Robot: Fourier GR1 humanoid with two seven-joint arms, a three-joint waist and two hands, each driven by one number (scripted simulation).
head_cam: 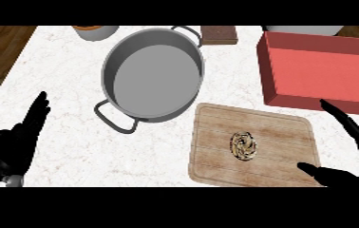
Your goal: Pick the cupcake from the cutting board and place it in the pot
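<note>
White marble-look counter (63, 65) with faint pinkish veins fills the view, seen steeply from above. Dark wood (13, 44) shows along its upper left edge.

At centre sits a round grey metal pot (153, 75), smooth and dull inside, with a looped handle at its lower left and another at its upper right. It holds nothing.

Below and to the right of the pot lies a pale wooden cutting board (270, 127), rectangular with rounded corners and straight grain lines. The cupcake (243, 145) rests on the board, near its middle: a small oval shape with swirled cream and brown topping.

A red open box (308, 70) with low walls stands at the upper right, just above the board. A brown block (219, 34) lies beside the pot's upper handle. An orange and white bowl (95, 31) is cut off at the top left, and a white thing (303, 29) shows past the box. No writing or labels can be read.

The left hand (24, 132), black, rests at the lower left with fingers straight and released. The right hand (335, 175), also black, is open at the lower right, thumb over the board's corner, fingers spread upward, grasping nothing.
</note>
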